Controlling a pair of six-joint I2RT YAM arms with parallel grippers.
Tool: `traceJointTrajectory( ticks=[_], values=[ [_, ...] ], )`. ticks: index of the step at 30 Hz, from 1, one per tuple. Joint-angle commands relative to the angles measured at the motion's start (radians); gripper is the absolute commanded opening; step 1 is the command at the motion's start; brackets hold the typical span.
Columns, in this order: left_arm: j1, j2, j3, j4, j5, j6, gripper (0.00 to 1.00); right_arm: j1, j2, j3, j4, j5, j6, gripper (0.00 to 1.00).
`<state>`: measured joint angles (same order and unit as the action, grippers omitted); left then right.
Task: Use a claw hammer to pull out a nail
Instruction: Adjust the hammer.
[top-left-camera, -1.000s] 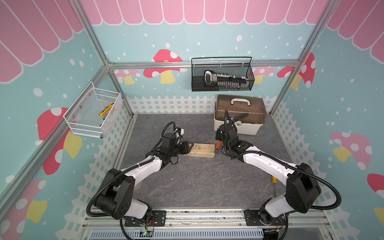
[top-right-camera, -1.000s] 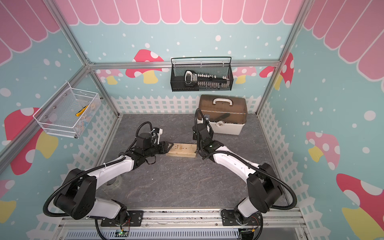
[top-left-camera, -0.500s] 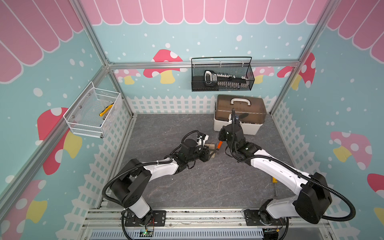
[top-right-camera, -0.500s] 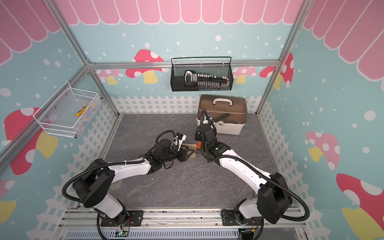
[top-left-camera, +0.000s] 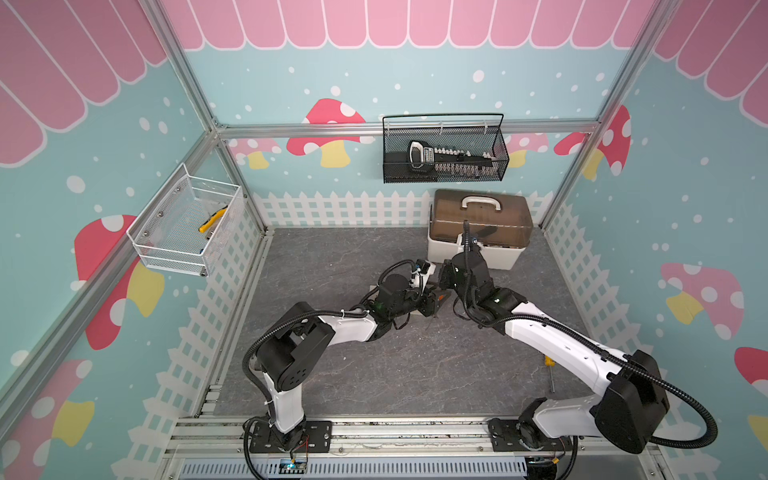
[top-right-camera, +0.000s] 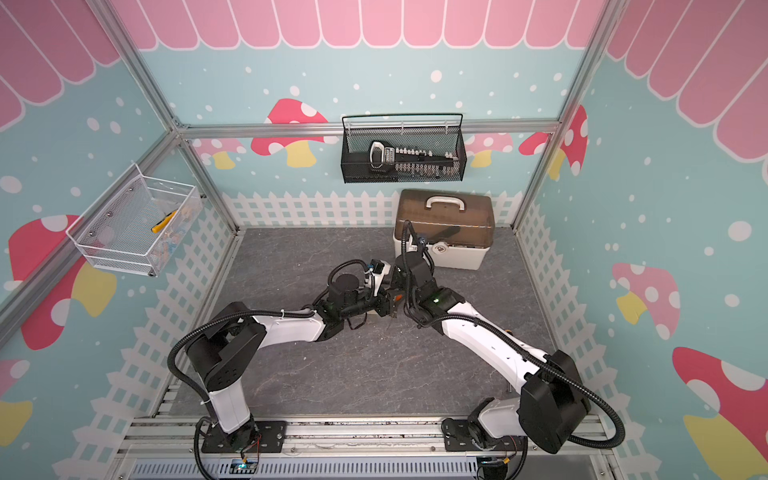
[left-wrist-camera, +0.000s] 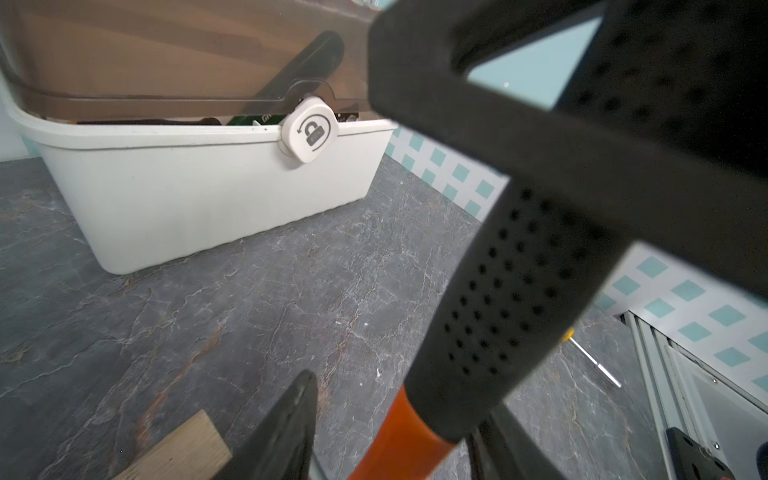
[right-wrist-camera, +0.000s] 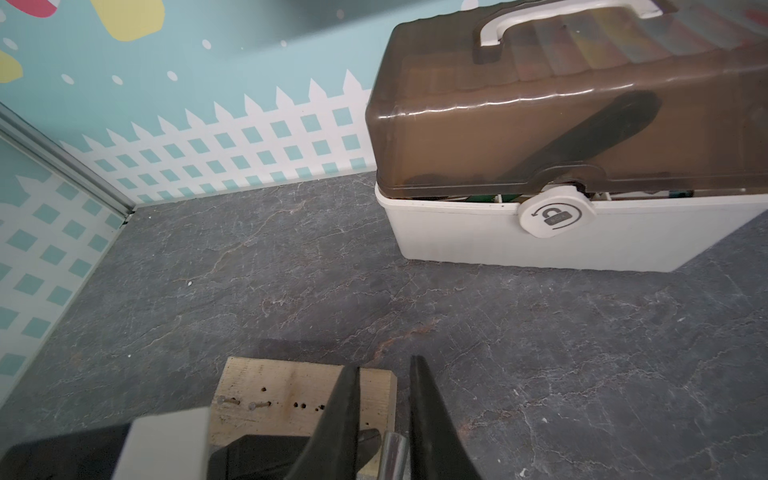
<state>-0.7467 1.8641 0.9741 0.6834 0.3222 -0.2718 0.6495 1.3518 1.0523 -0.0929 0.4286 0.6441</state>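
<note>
Where the two arms meet, just in front of the toolbox (top-left-camera: 498, 255), most of what matters sits under black hardware. In both top views only the orange neck of the claw hammer (top-left-camera: 443, 296) (top-right-camera: 397, 297) shows between the wrists. The head is not visible there.

The wood block (right-wrist-camera: 291, 395) is almost wholly covered from above. The right wrist view gives its far end, pocked with small holes, with two nails (right-wrist-camera: 228, 401) bent over near one edge.

I cannot make out the hammer head for certain in any view. A stub of silvery metal sits low between the fingers of the right gripper (right-wrist-camera: 384, 365), cut by the frame edge, and I cannot say which part it is.

The left wrist view shows the hammer close and blurred: a black handle with a dimpled grip rising steeply from a short orange neck, beside the block's corner. A broad black bar, out of focus, crosses the handle. That is the right gripper, closed tight on the hammer.

The left gripper (left-wrist-camera: 399, 411) has its jaws parted with the orange neck between them and a gap on one side. It grips nothing that I can see.

A yellow-handled screwdriver (top-left-camera: 548, 365) lies on the floor, partly covered by the right arm.
</note>
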Motion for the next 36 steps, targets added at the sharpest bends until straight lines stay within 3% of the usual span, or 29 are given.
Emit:
traceJointTrajectory(
  ticks=[1,7,9,11,15,21,28,36],
  values=[
    [-0.002,0.03,0.026,0.069,0.018,0.028,0.5,0.0,-0.055,0.008,0.051,-0.031,0.035,0.0],
    [-0.001,0.026,-0.002,0.154,0.02,0.012,0.09,-0.017,-0.059,-0.013,0.05,-0.059,0.046,0.0],
    [0.001,0.019,-0.016,0.174,0.026,0.008,0.0,-0.034,-0.054,-0.015,0.052,-0.107,0.031,0.0],
    [0.003,0.011,-0.028,0.185,0.04,0.003,0.0,-0.069,-0.04,-0.01,0.051,-0.202,0.004,0.01],
    [0.015,-0.002,-0.053,0.22,0.068,-0.019,0.0,-0.142,-0.033,-0.031,0.087,-0.365,-0.023,0.23],
    [0.049,-0.008,-0.069,0.277,0.157,-0.077,0.0,-0.232,-0.031,-0.075,0.145,-0.617,-0.093,0.4],
    [0.062,-0.026,-0.078,0.302,0.26,-0.098,0.0,-0.345,-0.033,-0.153,0.245,-0.863,-0.17,0.48],
    [0.072,-0.034,-0.08,0.326,0.313,-0.128,0.0,-0.386,0.04,-0.172,0.374,-1.053,-0.115,0.52]
  ],
)
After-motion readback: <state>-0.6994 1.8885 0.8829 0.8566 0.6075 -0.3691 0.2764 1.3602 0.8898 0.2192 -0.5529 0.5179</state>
